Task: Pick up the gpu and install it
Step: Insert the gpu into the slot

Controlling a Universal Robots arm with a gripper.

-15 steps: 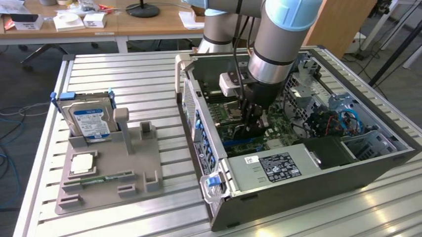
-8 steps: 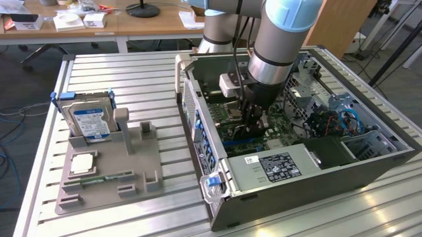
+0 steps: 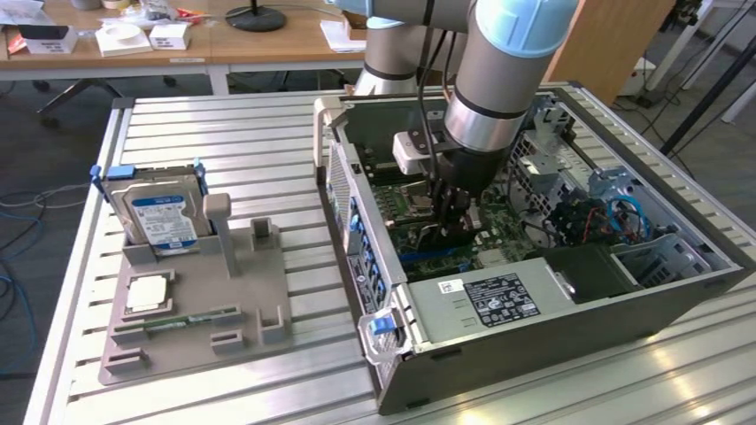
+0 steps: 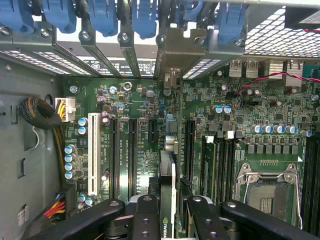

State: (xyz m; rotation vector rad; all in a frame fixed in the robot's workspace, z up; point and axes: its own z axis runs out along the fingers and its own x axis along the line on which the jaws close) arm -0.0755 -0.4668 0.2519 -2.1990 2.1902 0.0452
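Gripper [image 3: 452, 217] reaches down into the open case [image 3: 532, 341], its jaws clamped on the gpu [image 4: 167, 167]. In the wrist view the card stands on edge between the two black fingers [image 4: 145, 217], one pressing on each face, with a logo showing on the edge nearest the camera. From the fingers the gpu runs across the motherboard [image 4: 125, 100] to its metal bracket [image 4: 175, 50], which sits at the case's rear wall among the blue clips [image 4: 145, 17]. The card lies in line with the long black slots [image 4: 132, 150], between them and the CPU socket [image 4: 267, 195]. Whether it is seated in a slot cannot be told. Well apart, on the exterior view's left, a hard drive [image 3: 159, 217] stands in a grey holder [image 3: 177, 341].
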